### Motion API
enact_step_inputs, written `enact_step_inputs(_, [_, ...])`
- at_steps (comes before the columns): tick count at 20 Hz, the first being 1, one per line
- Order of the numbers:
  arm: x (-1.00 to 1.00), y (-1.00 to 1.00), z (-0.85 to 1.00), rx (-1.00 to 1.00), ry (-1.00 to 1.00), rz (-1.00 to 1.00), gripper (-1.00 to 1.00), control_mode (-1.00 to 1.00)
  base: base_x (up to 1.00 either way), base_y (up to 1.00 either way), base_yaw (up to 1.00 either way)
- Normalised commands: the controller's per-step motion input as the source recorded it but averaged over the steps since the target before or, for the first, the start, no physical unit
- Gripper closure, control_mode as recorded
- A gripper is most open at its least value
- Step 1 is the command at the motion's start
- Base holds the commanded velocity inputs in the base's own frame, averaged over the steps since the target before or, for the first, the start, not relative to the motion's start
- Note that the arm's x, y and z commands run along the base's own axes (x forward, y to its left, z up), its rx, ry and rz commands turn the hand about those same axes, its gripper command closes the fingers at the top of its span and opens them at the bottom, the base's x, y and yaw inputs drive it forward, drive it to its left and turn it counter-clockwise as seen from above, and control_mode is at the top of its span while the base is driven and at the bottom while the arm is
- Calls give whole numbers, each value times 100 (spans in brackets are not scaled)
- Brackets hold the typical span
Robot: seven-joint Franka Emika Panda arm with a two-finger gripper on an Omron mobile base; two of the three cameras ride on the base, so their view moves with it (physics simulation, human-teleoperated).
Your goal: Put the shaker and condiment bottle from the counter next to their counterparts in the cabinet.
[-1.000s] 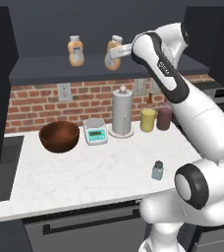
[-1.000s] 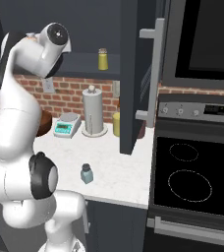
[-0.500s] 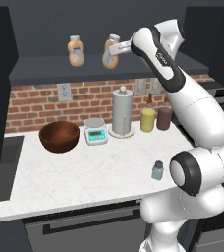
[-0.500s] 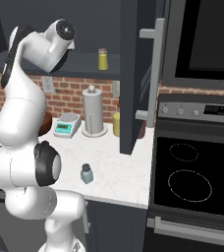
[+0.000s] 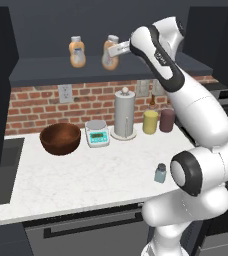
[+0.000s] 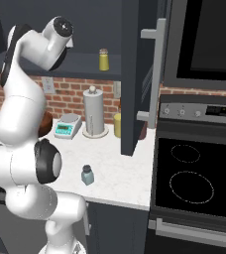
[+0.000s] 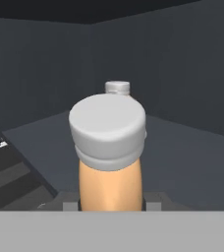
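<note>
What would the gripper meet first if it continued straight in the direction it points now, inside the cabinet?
Probably the counterpart bottle. In the hand view its pale cap shows just behind the held condiment bottle, in line with the gripper. The gap between them is hard to judge; behind it stands the cabinet back wall.

Two orange-tan condiment bottles sit up at the cabinet shelf; below it, one shaker, two canisters, one wooden bowl, one kitchen scale, one paper-towel holder.

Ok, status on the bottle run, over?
Gripper shut on condiment bottle, at cabinet shelf. Counterpart bottle close alongside, apart. Teal shaker waiting on counter.
</note>
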Motion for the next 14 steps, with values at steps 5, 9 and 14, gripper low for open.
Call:
enact_step_inputs(5, [10, 2, 0, -4, 0, 0, 100, -100, 0, 0, 0])
enact_step_inputs(9, [24, 0, -1, 0, 0, 0, 100, -100, 0, 0, 0])
enact_step_inputs(14, [26, 0, -9, 0, 0, 1, 100, -100, 0, 0, 0])
